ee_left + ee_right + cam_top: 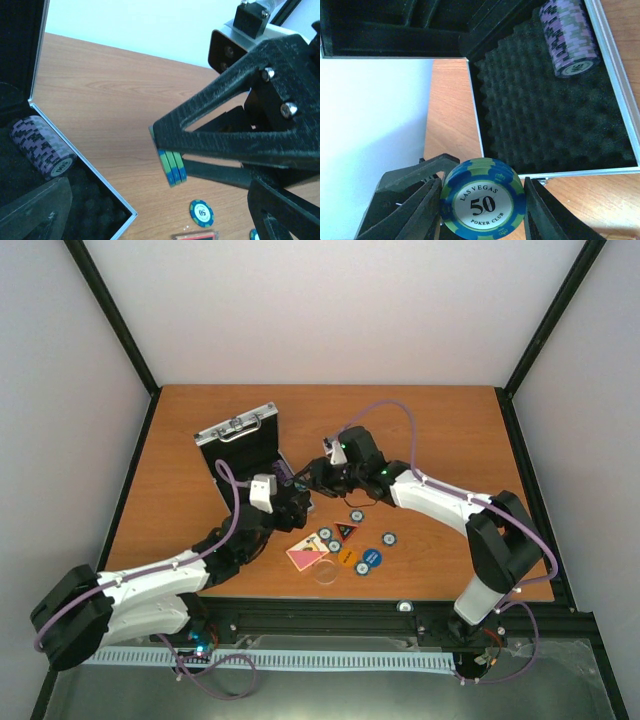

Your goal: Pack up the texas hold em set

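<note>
The silver case lies open at the table's middle left, black foam inside. A purple chip stack rests in it, also in the left wrist view. My right gripper is shut on a short stack of blue-green "50" chips, held on edge just beside the case's corner. My left gripper stands open next to it, nothing between its fingers. Loose chips, a red-black triangle, the pink card deck, orange disc, blue disc and clear disc lie on the table.
A single "50" chip lies on the wood just below the held stack. The case's metal rim borders the foam. A black frame and pale walls enclose the table; both arms meet near the case's front corner.
</note>
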Motion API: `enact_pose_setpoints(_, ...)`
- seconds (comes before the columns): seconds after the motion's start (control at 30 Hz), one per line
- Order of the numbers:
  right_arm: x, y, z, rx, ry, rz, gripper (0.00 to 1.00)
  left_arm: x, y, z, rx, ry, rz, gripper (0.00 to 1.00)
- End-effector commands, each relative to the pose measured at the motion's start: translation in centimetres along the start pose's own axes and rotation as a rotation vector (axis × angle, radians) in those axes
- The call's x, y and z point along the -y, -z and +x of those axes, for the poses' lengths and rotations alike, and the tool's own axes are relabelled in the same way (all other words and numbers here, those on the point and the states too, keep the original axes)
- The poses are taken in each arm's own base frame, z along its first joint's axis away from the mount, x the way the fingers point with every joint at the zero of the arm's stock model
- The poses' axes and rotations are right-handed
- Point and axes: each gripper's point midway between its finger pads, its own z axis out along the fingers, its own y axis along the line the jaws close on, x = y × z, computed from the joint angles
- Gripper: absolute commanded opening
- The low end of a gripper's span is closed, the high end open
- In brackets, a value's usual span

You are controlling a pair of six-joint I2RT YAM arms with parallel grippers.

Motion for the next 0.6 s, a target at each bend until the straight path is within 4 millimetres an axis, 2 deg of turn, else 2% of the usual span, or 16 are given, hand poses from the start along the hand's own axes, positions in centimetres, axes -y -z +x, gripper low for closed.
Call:
enact_pose_setpoints(0.0,-2.9,0.4,-0.4,0.009,0.03,-0.076,0.13,0.8,-0.2,-1.6,0.079,0.046,0.016,0.99)
enact_pose_setpoints(0.33,-5.3,1.3,-0.3,0.002,0.004,-0.157,0.13,0.7,-1.1,-2.3,0.128,0.041,-0.009,0.91)
enact_pose_setpoints(0.57,-5.7,1.4,-0.1,-0.016,0.003,-0.169,0.13,0.6,-1.3,-3.3,0.175,0.029,-0.031,0.87)
